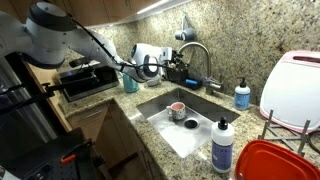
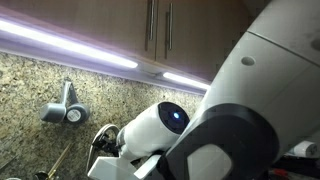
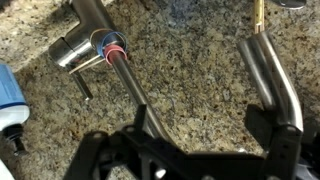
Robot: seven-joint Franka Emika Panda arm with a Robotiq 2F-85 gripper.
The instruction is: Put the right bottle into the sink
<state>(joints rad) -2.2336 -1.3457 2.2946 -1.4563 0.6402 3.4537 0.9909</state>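
Plainly, the white bottle with the black cap stood upright on the granite counter at the near right corner of the sink, outside the basin. A reddish cup sat inside the sink. My pincer hung well apart from the bottle by the chrome faucet, its jaws spread wide and empty. A blue pump bottle stood behind the sink.

Cntrtop glossy granite; sink matt steel; faucet smooth metal
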